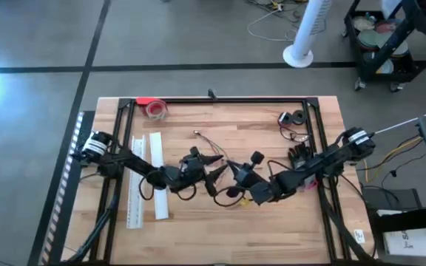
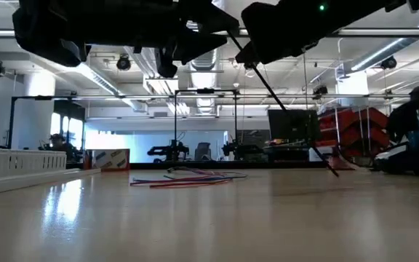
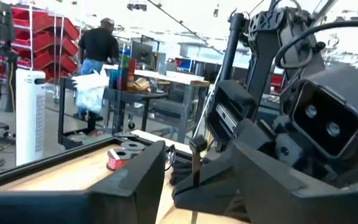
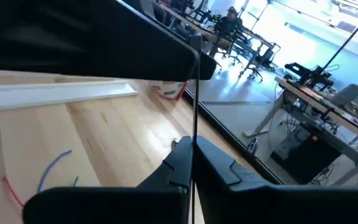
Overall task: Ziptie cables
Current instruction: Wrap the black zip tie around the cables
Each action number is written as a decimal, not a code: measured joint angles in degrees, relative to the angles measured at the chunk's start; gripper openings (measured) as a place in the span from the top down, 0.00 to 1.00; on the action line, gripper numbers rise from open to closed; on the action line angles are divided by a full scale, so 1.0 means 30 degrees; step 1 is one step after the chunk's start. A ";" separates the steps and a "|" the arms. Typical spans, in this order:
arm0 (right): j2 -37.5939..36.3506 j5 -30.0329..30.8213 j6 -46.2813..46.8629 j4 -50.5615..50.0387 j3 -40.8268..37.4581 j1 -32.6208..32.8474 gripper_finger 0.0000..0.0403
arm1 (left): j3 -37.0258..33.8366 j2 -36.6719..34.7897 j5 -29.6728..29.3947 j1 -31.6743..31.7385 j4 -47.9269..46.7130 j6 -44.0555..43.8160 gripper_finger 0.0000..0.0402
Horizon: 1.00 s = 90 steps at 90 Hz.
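The cables (image 1: 207, 140) lay on the table (image 1: 220, 222) at about twelve o'clock from the two grippers, which met above the middle, the right one holding a thin black zip tie (image 2: 282, 102). To do the step well, the tie probably needed threading without twisting. The left gripper (image 1: 214, 174) appeared open and the right gripper (image 1: 235, 177) clamped on the tie.
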 joint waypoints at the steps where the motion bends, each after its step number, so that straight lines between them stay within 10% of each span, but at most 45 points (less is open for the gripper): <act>1: 0.0000 -0.0009 0.0000 0.0000 0.0000 0.0000 1.00 | 0.0014 0.0018 -0.0075 0.0010 0.0003 -0.0044 0.60; 67: 0.0000 -0.0368 -0.0009 -0.0018 -0.0022 -0.0175 1.00 | 0.0356 0.0122 -0.0844 0.0219 -0.0286 -0.0092 0.98; 90: -0.0675 -0.4487 0.1802 -0.0568 -0.0029 -0.0168 0.90 | 0.0348 0.0126 0.0994 0.0224 -0.0371 0.1733 0.99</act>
